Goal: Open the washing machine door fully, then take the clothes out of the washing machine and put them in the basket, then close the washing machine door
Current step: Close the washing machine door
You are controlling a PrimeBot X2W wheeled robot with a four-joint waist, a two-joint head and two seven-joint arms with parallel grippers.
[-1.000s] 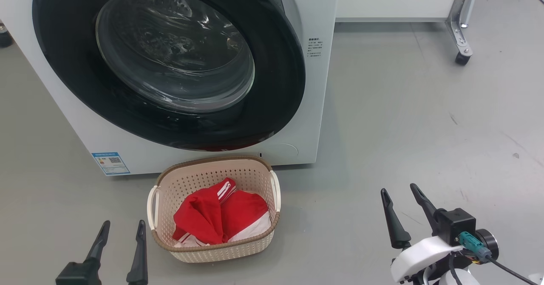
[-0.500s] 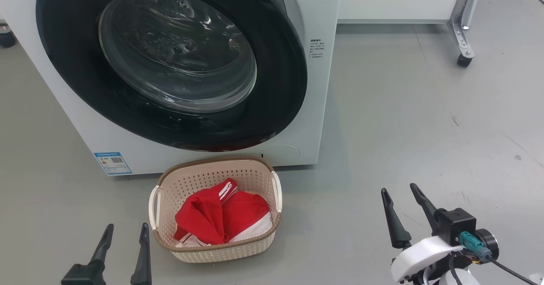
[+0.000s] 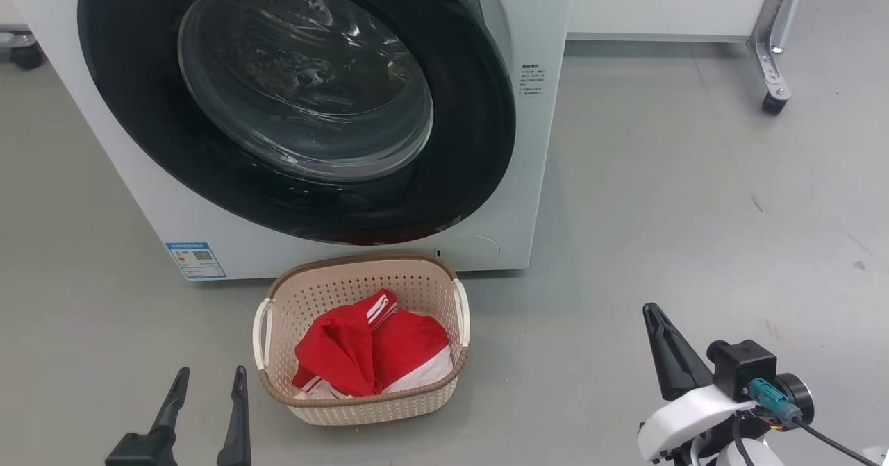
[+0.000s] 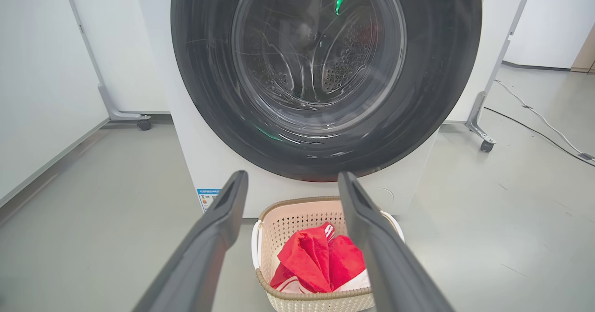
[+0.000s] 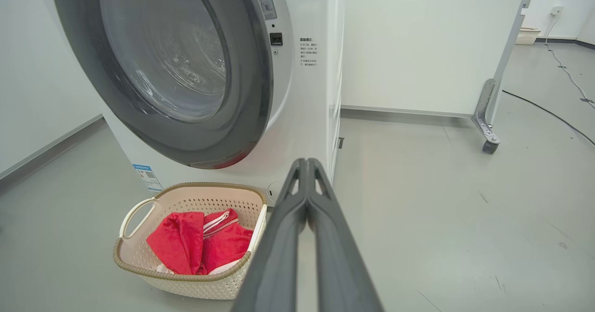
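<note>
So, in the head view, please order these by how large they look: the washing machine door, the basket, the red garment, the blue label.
Largest to smallest:
washing machine door
basket
red garment
blue label
No close pairs.

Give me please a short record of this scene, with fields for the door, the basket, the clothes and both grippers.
door: washing machine door swung against the washing machine; latched or not, cannot tell
basket: basket on the floor, in front of the machine, below the door
clothes: red clothes lying inside the basket
left gripper: left gripper open, empty, left of the basket
right gripper: right gripper shut, empty, right of the basket
</note>
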